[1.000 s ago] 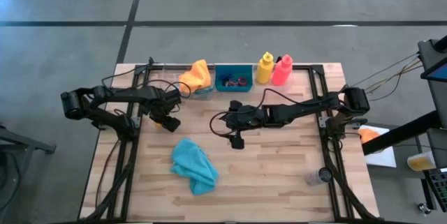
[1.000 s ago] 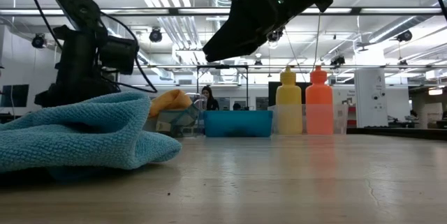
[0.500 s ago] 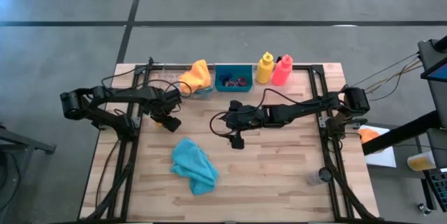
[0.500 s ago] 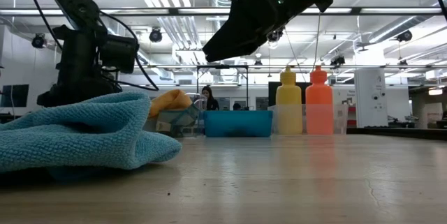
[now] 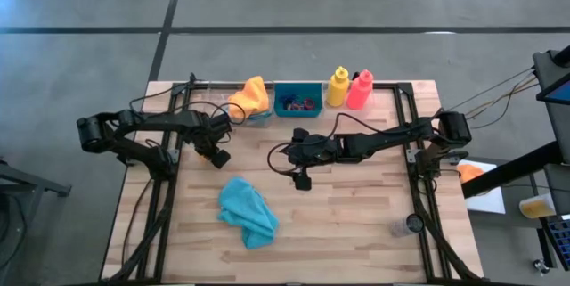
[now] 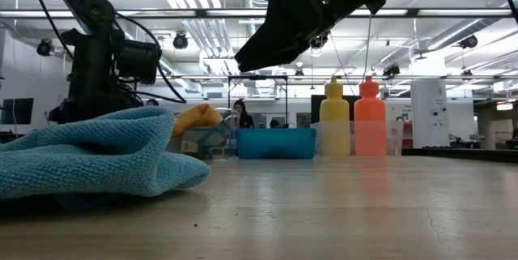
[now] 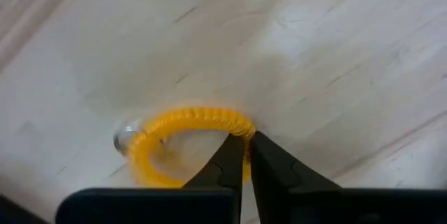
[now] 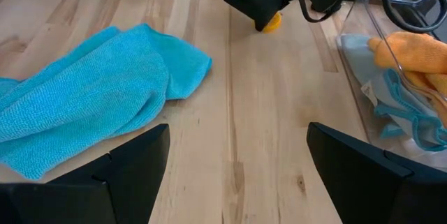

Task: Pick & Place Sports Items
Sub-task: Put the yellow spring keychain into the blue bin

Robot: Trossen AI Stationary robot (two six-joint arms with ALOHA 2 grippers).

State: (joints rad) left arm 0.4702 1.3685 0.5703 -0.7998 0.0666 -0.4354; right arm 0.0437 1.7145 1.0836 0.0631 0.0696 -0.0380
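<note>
Left wrist view shows the left gripper (image 7: 246, 155) with its 2 fingers pressed together on the rim of a small yellow-orange ring (image 7: 183, 144) lying on the pale wooden table (image 7: 335, 49). From above, that gripper (image 5: 216, 155) sits near the table's left edge, toward the far side. The right gripper (image 5: 301, 179) hangs above the table's middle, jaws spread wide and holding nothing. A crumpled teal soft cloth (image 5: 247, 211) lies nearer the front edge. Along the far edge stand a clear plastic tray (image 5: 254, 115) holding an orange cloth (image 5: 250, 95) over a pale blue cloth (image 8: 401, 116), a teal rectangular bin (image 5: 297, 101), a yellow bottle (image 5: 337, 86) and a pink-red bottle (image 5: 359, 89).
</note>
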